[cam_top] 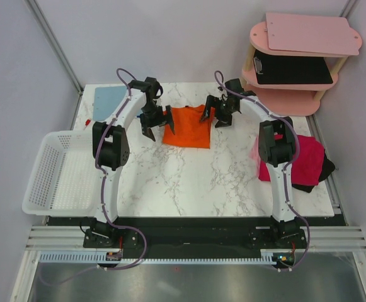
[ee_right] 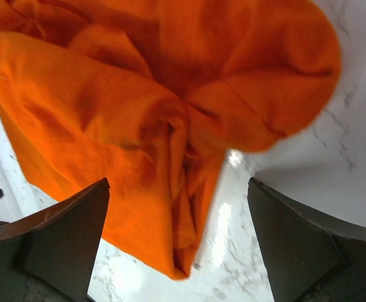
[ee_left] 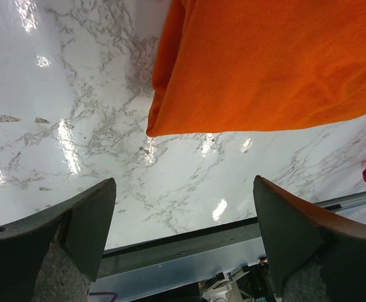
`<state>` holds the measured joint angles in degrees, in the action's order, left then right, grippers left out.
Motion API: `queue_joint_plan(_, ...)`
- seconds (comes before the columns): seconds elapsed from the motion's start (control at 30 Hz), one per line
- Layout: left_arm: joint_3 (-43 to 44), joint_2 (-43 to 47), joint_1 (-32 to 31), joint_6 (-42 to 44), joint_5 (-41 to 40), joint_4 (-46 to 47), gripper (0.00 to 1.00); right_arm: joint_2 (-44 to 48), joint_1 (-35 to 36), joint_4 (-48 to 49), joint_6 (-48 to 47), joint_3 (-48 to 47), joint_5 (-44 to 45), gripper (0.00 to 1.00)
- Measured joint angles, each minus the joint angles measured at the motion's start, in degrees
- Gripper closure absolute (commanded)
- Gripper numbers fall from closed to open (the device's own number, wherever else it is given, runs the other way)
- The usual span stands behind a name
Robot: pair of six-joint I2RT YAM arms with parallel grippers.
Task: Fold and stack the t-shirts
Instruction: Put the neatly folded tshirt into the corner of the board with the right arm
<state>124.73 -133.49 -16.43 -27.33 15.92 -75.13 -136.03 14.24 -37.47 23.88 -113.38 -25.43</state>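
On the table (cam_top: pixel 189 182), far centre, orange t-shirt (cam_top: pixel 188 129) lies slightly wider left-right, between left gripper (cam_top: pixel 159 128) and right gripper (cam_top: pixel 215 117), both spread wide.

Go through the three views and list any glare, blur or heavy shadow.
Left wrist: bright glare patches on the glossy marble table, orange t-shirt crisp. Right wrist: the shirt's rounded upper edge is soft and out of focus, with one glare streak on the marble below it. Top external: even light, only faint shadows, nothing blurred.
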Motion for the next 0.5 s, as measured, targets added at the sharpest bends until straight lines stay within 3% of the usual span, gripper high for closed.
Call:
queue_joint_plan(0.17,-0.04,0.04,0.02,0.02,-0.74,0.02,0.04,-4.15,1.01,3.02,2.8,-5.49,-1.99,0.02)
queue_joint_plan(0.23,-0.09,0.04,0.0,0.04,-0.9,0.0,0.04,-5.84,1.73,3.65,3.58,-7.91,-2.32,0.06)
queue_joint_plan(0.3,-0.22,0.15,0.0,0.07,-0.96,-0.04,0.04,-7.41,2.58,3.96,4.09,-10.27,-2.29,0.31)
queue_joint_plan(0.33,-0.24,0.26,0.0,0.09,-1.01,-0.07,0.04,-7.91,2.93,4.17,3.96,-10.84,-2.36,0.6)
queue_joint_plan(0.37,-0.28,0.37,0.0,0.15,-1.11,-0.04,0.04,-8.46,3.41,4.22,4.15,-11.19,-1.81,0.73)
queue_joint_plan(0.43,-0.31,0.74,0.0,0.26,-1.42,-0.11,0.04,-9.62,4.15,3.87,4.46,-11.19,-1.55,0.96)
queue_joint_plan(0.5,-0.31,1.18,0.0,0.37,-1.75,-0.15,0.04,-10.32,4.55,4.07,5.55,-10.91,-3.17,1.0)
